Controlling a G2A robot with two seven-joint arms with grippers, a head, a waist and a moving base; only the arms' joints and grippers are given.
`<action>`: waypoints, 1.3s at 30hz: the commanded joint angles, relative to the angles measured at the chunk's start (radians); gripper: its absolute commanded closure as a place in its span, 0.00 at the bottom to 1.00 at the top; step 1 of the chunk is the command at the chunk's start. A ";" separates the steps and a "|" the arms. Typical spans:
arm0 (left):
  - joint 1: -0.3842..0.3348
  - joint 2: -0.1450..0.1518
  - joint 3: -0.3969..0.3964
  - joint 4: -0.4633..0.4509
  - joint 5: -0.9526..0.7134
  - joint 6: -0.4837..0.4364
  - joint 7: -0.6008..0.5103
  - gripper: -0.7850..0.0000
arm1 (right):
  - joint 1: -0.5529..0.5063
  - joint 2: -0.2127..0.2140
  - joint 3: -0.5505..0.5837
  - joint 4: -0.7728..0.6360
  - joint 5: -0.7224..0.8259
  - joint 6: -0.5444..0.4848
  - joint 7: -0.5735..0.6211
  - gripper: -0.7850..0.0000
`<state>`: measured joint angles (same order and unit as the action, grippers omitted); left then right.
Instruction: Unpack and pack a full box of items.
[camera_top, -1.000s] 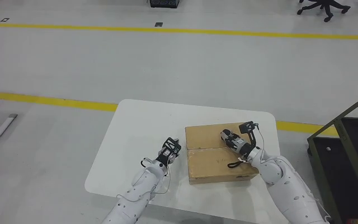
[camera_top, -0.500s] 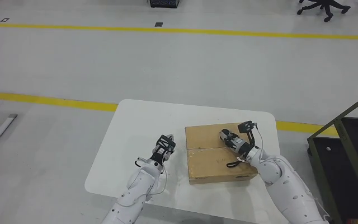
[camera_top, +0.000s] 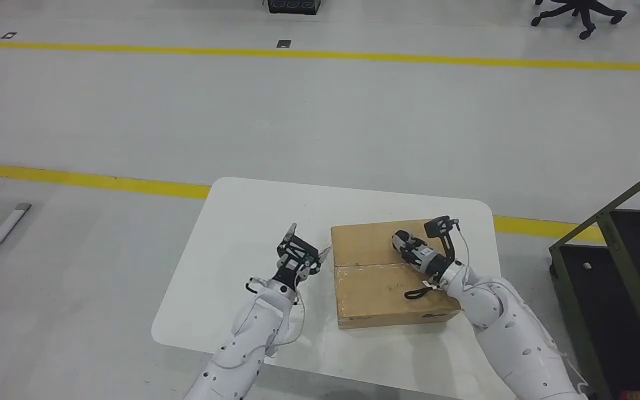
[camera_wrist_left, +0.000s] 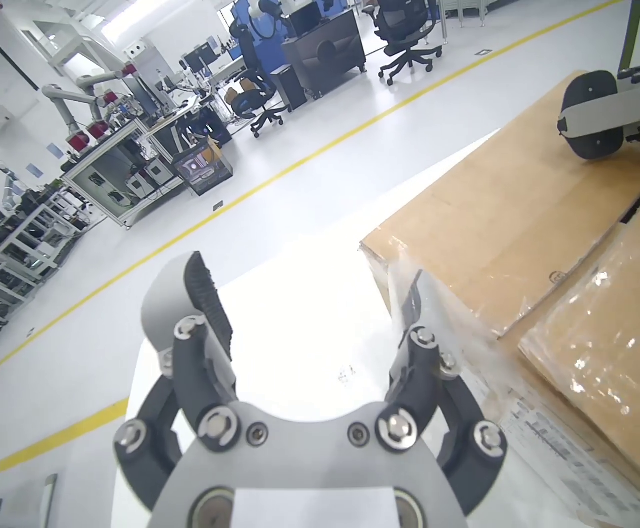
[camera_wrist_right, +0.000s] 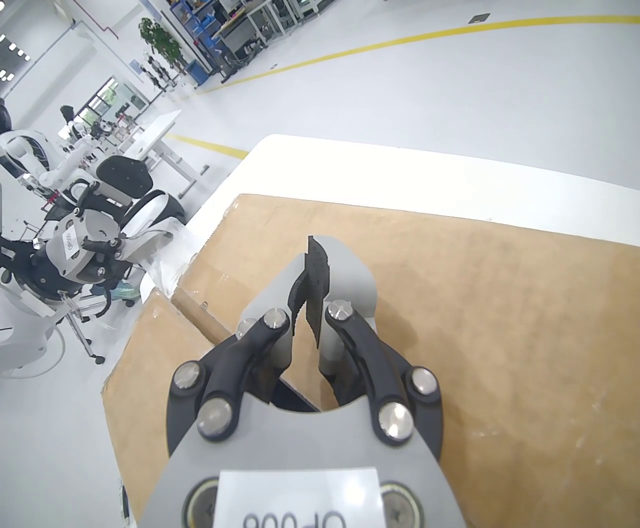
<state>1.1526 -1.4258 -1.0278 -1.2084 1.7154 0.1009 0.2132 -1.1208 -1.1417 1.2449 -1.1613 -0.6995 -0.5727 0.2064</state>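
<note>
A shut brown cardboard box (camera_top: 385, 290) lies on the right half of the white table (camera_top: 240, 230). Its two top flaps meet in a seam across the middle. My left gripper (camera_top: 302, 243) stands open just off the box's left side, level with that seam. In the left wrist view the left gripper (camera_wrist_left: 310, 305) has one fingertip (camera_wrist_left: 412, 300) against loose clear tape (camera_wrist_left: 445, 315) at the corner of the box (camera_wrist_left: 480, 225). My right gripper (camera_top: 402, 240) is shut with nothing in it, over the far flap. In the right wrist view the right gripper (camera_wrist_right: 311, 272) hovers over the box (camera_wrist_right: 475, 310).
A dark metal cart (camera_top: 600, 290) stands on the floor beyond the table's right edge. A printed label (camera_wrist_left: 545, 440) is on the box's side wall. The table's left half offers free room.
My left gripper has moved a little toward the table's far side along the box's left wall and has opened. The right gripper and the box have stayed put.
</note>
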 joint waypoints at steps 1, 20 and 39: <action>-0.012 -0.005 0.007 0.005 -0.008 0.012 0.013 0.07 | -0.001 0.001 0.004 -0.001 -0.001 -0.001 0.000 1.00; -0.011 -0.017 0.009 -0.034 -0.035 -0.007 0.019 0.03 | -0.083 0.030 0.089 -0.169 0.007 -0.088 0.077 1.00; 0.093 0.006 -0.079 -0.172 -0.033 -0.038 -0.004 0.00 | -0.076 0.017 0.009 -0.093 -0.040 -0.035 0.072 1.00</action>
<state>1.2416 -1.4200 -1.1079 -1.3708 1.6797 0.0673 0.2109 -1.2005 -1.1238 1.2584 -1.2587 -0.7385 -0.6079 0.2778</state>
